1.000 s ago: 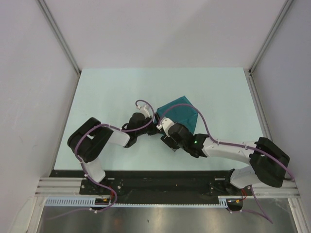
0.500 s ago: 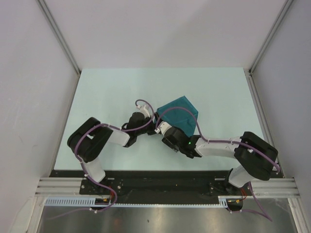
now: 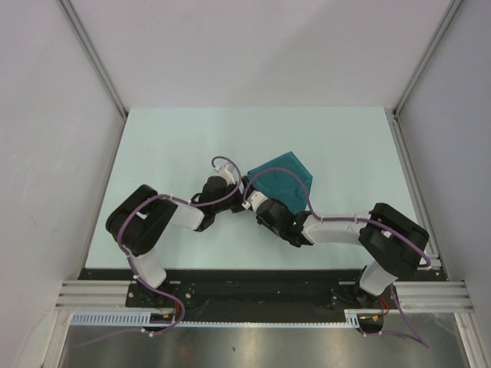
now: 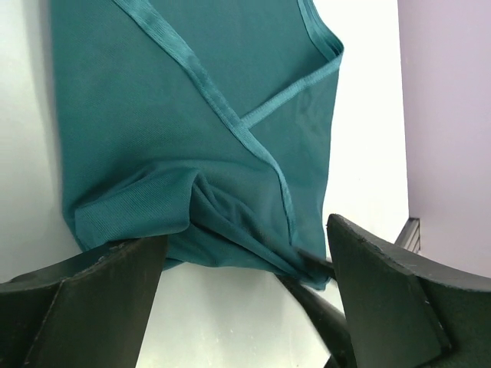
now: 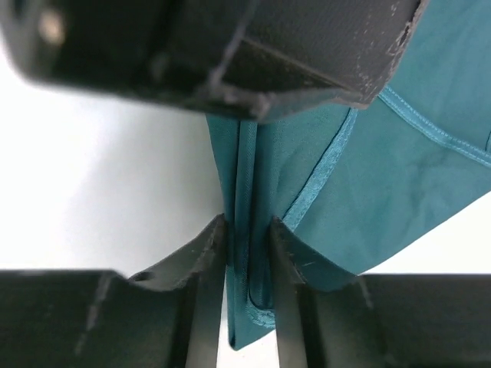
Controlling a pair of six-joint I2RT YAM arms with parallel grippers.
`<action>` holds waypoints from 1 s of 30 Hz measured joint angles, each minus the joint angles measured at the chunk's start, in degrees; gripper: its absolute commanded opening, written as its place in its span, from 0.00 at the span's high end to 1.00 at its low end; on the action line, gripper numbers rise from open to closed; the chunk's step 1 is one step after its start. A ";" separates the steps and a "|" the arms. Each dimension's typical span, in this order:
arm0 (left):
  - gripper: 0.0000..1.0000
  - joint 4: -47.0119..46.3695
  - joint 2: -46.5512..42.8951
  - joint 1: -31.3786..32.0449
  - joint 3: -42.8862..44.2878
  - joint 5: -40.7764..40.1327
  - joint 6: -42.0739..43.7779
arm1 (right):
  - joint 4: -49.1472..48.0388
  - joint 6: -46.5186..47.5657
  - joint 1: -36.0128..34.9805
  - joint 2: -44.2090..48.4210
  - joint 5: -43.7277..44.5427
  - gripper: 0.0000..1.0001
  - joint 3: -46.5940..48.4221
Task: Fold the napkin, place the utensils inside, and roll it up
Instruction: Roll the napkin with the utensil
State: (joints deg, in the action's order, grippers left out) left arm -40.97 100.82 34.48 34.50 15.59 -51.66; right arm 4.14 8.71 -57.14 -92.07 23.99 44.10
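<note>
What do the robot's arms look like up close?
There are two: the left arm and the right arm. Each mixes smooth white pieces with chunky black joints. Thin purple cables loop along them. A tiny green light glows on the right one. The fingers are dark, flat and wedge-shaped.

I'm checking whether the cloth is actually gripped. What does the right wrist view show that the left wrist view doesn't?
Only the right wrist view: the right gripper pinching a bunched fold of the napkin between its fingers. Only the left wrist view: the left gripper open and holding nothing, with the napkin's near edge between its fingers, plus the crossing hems of the folded layers. Both: the teal napkin lying on the pale table.
</note>
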 measured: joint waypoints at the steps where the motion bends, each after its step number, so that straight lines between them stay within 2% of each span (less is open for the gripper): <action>1: 0.07 0.02 0.02 -0.15 0.00 0.00 0.02 | 0.00 0.02 0.07 -0.26 -0.09 0.88 0.28; 2: 0.07 0.11 0.00 -0.31 0.00 -0.15 0.00 | 0.09 -0.02 0.31 -0.68 -0.57 1.00 0.79; 9: 0.05 5.29 -3.54 -1.66 -0.35 -2.45 2.27 | 3.74 -0.07 1.44 -1.38 -6.10 1.00 4.37; 14: 0.05 10.67 -7.61 -2.54 -0.70 -3.63 5.29 | 9.94 -1.55 3.48 -1.38 -15.23 1.00 8.44; 21: 0.04 15.93 -14.23 -2.86 -1.40 -4.87 8.55 | 15.61 -5.09 11.67 -1.64 -30.67 1.00 10.01; 30: 0.06 19.85 -19.12 -4.96 -4.22 -6.47 12.57 | 17.49 -7.37 20.72 -5.88 -47.19 1.00 11.47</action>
State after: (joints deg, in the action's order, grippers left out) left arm -21.12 81.69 29.52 30.28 9.13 -39.09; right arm 21.63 1.34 -36.42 -97.95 -23.20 55.57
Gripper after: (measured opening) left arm 0.953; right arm 0.019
